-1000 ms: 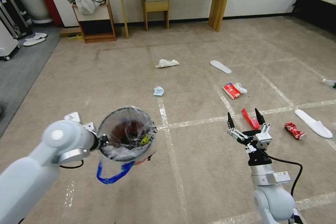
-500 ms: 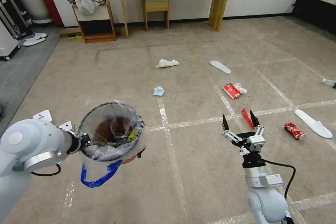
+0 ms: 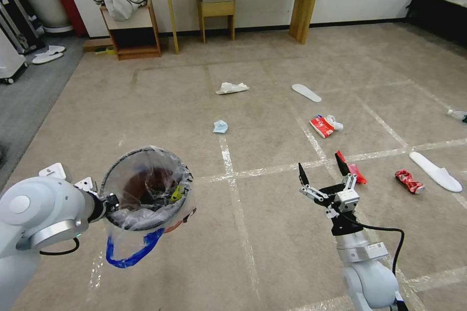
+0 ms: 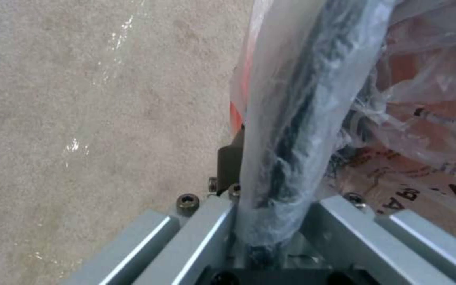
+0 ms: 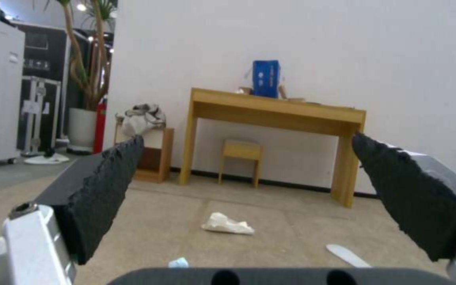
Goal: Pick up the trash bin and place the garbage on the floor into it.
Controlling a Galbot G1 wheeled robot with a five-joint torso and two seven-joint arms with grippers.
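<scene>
My left gripper is clamped on the rim of the bin, held up off the floor at my left front. Bin's lined w/ a clear bag; its blue drawstring loop hangs below. Some bits already lie inside, incl. sth yellow.

My right gripper hovers above the carpet at right front, fingers spread wide, nothing btwn them. A red wrapper lies on the floor just behind its right fingertip.

Rest of the litter, all on the carpet: crushed red can further right of the wrapper; red & white packet beyond, w/ a small white wad touching it; blue face mask near centre; crumpled white paper farther off, toward the wooden desk. White slipper just right of the can.
</scene>
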